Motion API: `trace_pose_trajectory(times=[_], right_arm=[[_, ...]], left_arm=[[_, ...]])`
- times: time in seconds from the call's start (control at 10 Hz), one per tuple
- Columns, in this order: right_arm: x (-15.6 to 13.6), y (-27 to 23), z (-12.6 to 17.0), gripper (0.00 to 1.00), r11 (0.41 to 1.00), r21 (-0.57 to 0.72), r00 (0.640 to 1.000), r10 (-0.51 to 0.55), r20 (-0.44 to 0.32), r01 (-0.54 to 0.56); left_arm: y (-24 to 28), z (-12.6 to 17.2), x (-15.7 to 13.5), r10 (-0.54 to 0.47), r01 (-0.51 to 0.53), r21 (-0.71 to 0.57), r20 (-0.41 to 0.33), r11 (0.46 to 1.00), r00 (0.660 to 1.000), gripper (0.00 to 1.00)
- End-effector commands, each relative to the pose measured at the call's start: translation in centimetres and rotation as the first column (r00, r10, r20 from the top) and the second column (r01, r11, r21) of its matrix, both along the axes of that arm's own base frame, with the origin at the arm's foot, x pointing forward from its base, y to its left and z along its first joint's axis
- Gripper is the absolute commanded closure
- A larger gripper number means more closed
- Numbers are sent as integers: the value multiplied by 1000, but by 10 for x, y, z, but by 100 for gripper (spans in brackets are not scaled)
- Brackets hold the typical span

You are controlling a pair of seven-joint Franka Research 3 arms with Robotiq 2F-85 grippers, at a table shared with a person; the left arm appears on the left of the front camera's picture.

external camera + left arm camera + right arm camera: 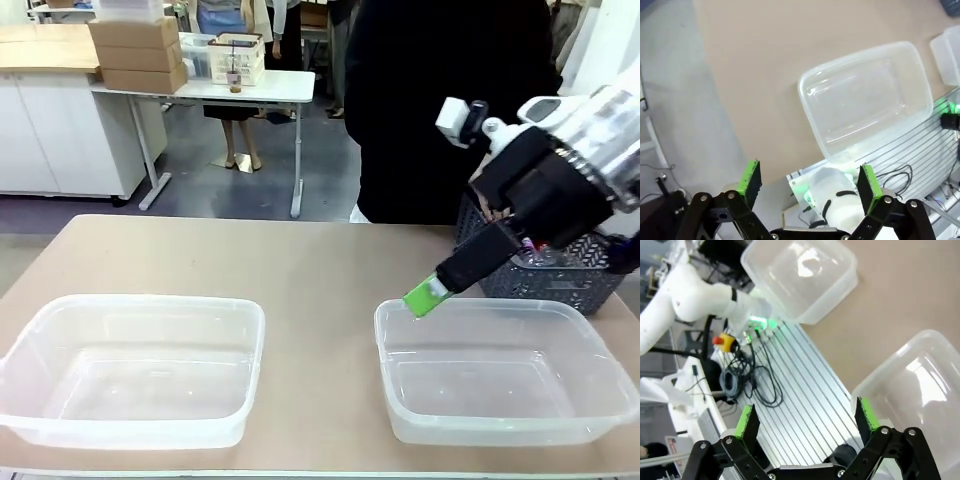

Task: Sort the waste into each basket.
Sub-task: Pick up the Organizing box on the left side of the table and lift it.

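Currently both stand wide open, empty: right gripper (427,294) over the 11 o'clock corner of the right clear tub (470,435), left gripper (810,182) with the left clear tub (865,100) at 1 o'clock.

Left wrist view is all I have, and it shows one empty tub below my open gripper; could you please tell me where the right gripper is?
Observer: The right gripper hangs at the far left corner of the right tub, jaws open and empty.
Operator: Thank you. Is there any waste in that tub?
Observer: No, it holds nothing.
Operator: Then where might the waste be?
Observer: A dark grey lattice basket stands behind that tub; the arm hides most of its contents.
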State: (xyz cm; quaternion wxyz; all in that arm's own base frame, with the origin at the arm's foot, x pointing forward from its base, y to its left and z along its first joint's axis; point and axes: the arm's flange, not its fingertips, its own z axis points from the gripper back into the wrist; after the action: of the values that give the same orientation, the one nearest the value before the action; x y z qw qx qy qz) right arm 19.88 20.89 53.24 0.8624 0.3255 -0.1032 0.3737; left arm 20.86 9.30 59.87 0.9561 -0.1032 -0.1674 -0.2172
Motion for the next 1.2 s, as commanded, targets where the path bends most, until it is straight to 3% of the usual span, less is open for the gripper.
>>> trace_pose_trajectory(times=[0.0, 0.1, 0.2, 0.3, 0.5, 0.6, 0.7, 0.8, 1.0, 1.1], right_arm=[[-4, 7, -2, 0, 1000, -1, 1000, 10, 6, -10], [14, 57, -21, 0, 998, 18, 994, -67, 89, 65], [30, 102, -52, 0, 994, -26, 994, -106, 38, 107], [32, 141, -78, 0, 991, -59, 992, -123, 8, 123], [24, 192, -112, 0, 968, -147, 979, -203, 26, 204], [16, 204, -122, 0, 961, -172, 976, -208, 56, 215], [8, 198, -121, 0, 974, -166, 988, -142, 64, 151], [-2, 186, -122, 0, 979, -124, 986, -159, 49, 164], [-2, 186, -122, 0, 979, -124, 986, -159, 49, 164], [4, 195, -129, 0, 979, -143, 989, -141, 54, 148]], left_arm=[[-4, -8, 4, -11, 11, 1, -12, 1000, 1000, 0], [-21, -28, 12, 39, -37, -32, 52, 999, 998, 0], [-35, -54, 22, 125, -122, -54, 62, 991, 990, 0], [-48, -86, 32, 189, -187, -46, 41, 981, 981, 0], [-64, -142, 39, 356, -356, 15, -56, 935, 933, 0], [-65, -159, 40, 384, -382, 41, -97, 923, 918, 0], [-57, -163, 39, 427, -417, 94, -140, 904, 894, 0], [-45, -87, 68, 318, -318, 9, -57, 948, 946, 0], [-45, -87, 68, 318, -318, 9, -57, 948, 946, 0], [-46, -98, 77, 363, -360, 41, -96, 932, 927, 0]])
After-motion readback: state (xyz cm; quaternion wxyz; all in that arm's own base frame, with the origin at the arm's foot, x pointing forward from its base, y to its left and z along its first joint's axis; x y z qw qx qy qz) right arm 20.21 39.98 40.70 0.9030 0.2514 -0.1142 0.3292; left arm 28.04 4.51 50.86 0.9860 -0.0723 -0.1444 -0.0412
